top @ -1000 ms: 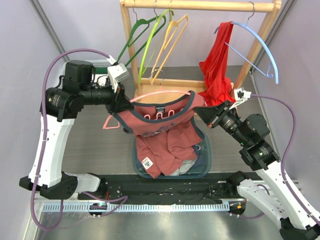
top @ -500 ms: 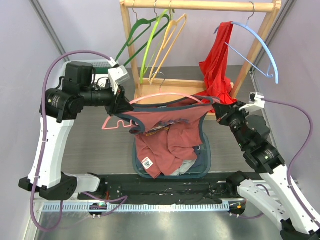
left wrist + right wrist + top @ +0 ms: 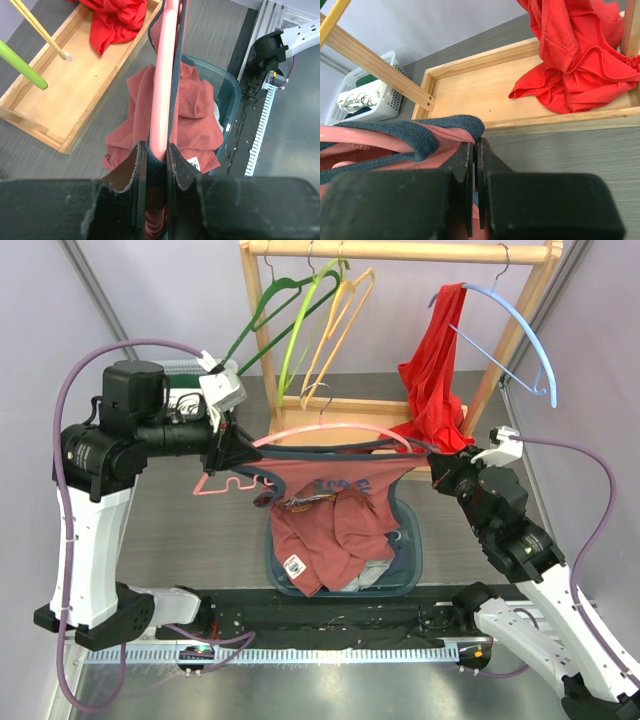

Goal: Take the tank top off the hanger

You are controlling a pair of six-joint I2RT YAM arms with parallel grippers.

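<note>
Left claw (image 3: 228, 444) was pinched almost shut on the end of the pink hanger (image 3: 330, 428), with dark neckline trim caught alongside it. The right claw (image 3: 438, 462) was clamped fully on a shoulder strap of the tank top (image 3: 340, 490). Within the last second the right claw had swung out toward the right of the frame and the left had drawn slightly up and leftward, and the tank top still hung stretched across the centre above the teal bin (image 3: 413, 540). The strap looked close to the hanger's right tip, probably ready to slip off, but it was not yet free.
</note>
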